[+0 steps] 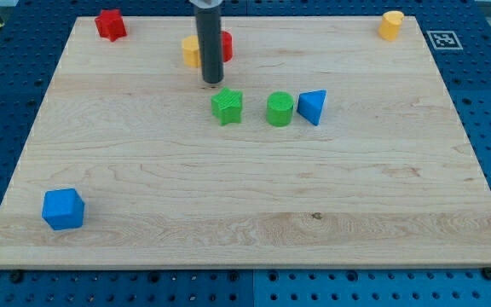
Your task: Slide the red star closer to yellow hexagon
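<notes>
The red star (pixel 109 24) lies near the board's top left corner. A yellow block (pixel 390 25), roughly heart-shaped, sits at the top right corner. A second yellow block (pixel 191 51) and a red block (pixel 227 44) sit at the top centre, both partly hidden by my rod, so their shapes are unclear. My tip (pixel 213 83) rests on the board just below these two blocks and just above the green star (pixel 227 107). It is far to the right of the red star and touches no block.
A green cylinder (pixel 280 109) and a blue triangle (pixel 313 107) lie in a row to the right of the green star. A blue cube (pixel 63 209) sits at the bottom left. The wooden board (pixel 245 213) lies on a blue perforated table.
</notes>
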Available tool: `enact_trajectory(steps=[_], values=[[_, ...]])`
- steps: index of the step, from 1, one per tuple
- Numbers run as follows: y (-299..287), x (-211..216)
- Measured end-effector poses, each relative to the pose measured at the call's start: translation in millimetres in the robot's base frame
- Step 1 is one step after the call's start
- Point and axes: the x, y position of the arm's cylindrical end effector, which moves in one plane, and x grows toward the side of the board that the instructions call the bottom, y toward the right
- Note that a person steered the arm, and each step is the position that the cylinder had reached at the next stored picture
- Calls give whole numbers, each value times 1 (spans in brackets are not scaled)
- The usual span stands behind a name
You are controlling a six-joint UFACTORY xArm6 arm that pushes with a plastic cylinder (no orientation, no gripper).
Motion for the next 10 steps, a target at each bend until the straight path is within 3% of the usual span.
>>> enact_trajectory(steps=[4,8,10], values=[[-3,-24],[-52,-31],[-162,-55]])
